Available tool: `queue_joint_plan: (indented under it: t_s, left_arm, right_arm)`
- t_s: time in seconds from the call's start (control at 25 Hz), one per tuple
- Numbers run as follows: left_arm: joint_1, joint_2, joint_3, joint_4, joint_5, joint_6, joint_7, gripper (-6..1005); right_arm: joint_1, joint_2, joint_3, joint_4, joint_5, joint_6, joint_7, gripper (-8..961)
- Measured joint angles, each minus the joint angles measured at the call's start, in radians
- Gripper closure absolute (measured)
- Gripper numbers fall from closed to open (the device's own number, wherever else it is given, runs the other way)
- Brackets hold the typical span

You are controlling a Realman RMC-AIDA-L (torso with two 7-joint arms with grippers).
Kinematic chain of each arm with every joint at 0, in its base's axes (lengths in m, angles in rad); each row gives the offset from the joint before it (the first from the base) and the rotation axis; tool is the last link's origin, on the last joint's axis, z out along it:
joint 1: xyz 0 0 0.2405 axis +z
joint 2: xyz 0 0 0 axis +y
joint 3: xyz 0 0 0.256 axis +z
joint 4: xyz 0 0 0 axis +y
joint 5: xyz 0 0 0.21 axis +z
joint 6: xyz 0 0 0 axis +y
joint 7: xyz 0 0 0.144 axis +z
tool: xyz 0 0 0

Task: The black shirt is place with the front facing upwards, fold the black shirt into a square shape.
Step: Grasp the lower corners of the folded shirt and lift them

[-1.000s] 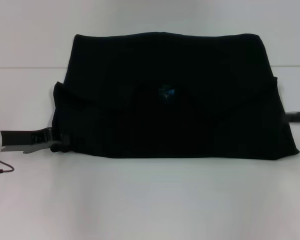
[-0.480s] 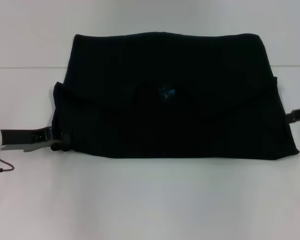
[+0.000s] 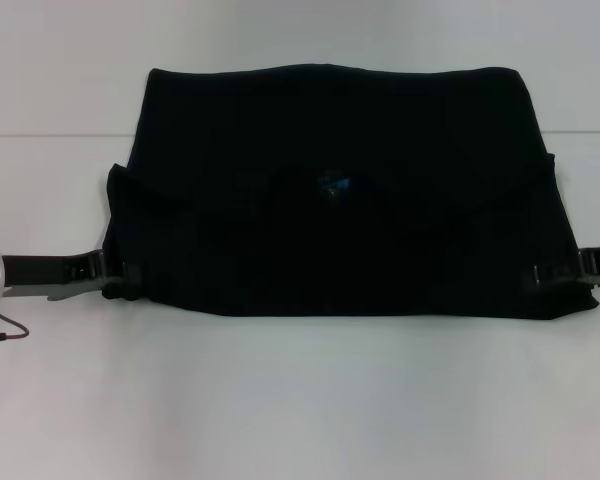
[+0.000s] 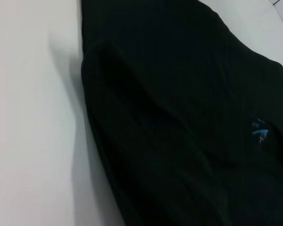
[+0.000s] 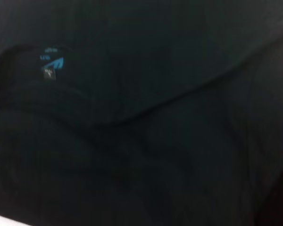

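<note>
Across the white bench (image 3: 300, 400), head view: the black shirt (image 3: 340, 200) lies flat as a wide band, already folded over, blue neck label (image 3: 333, 184) near its middle. Left gripper (image 3: 120, 280) sits at the shirt's near left corner, right gripper (image 3: 555, 277) at the near right corner; whether either is clamped, cannot tell.

Left wrist view: shirt edge (image 4: 89, 122) doubled, soft ridges, bench beside it.

Right wrist view: cloth fills the frame, label (image 5: 51, 63) visible.

Judgement: light, limp, non-slippery fabric; will sag and drag. Best hold is both near corners, pinching all layers.
</note>
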Motion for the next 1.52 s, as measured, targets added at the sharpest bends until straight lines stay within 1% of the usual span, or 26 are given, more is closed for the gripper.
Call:
queue_joint_plan:
  t_s: [0.4,0.64,0.84,0.96,1.08,1.16,1.24,1.36,1.44,1.52]
  left_arm:
    - [-0.004,0.002,0.0,0.0,-0.005,0.001,-0.001,961]
    - [-0.007,0.002,0.0,0.0,-0.006,0.001,-0.002,961]
    - [-0.008,0.004,0.0,0.0,-0.007,0.012,-0.003,960]
    - [-0.008,0.006,-0.006,0.003,-0.009,0.046,-0.004,960]
    - [-0.007,0.019,-0.03,0.012,-0.008,0.133,0.0,960]
    - [0.0,0.033,-0.051,0.015,-0.003,0.229,0.0,960]
    - [0.013,0.046,-0.069,0.018,0.002,0.326,-0.001,959]
    - [0.045,0.063,-0.086,0.041,0.014,0.512,0.003,959]
    - [0.072,0.068,-0.092,0.063,0.041,0.623,0.005,959]
    - [0.089,0.07,-0.1,0.076,0.097,0.713,0.004,959]
  right_arm:
    - [-0.002,0.0,-0.011,0.007,-0.011,-0.015,-0.001,125]
    - [-0.006,0.0,-0.011,0.007,-0.019,-0.018,-0.002,249]
    - [-0.007,-0.008,-0.002,0.004,-0.013,-0.052,-0.009,353]
    - [-0.007,-0.015,-0.001,-0.01,-0.011,-0.093,-0.015,599]
    - [-0.013,-0.021,-0.001,-0.046,-0.011,-0.168,-0.035,723]
    - [-0.022,-0.027,0.0,-0.071,-0.01,-0.234,-0.058,806]
    - [-0.036,-0.036,0.003,-0.098,-0.01,-0.331,-0.104,852]
    - [-0.055,-0.041,0.001,-0.113,-0.013,-0.47,-0.18,920]
    - [-0.072,-0.04,-0.006,-0.114,-0.024,-0.557,-0.237,918]
    - [-0.083,-0.033,-0.009,-0.108,-0.044,-0.615,-0.29,915]
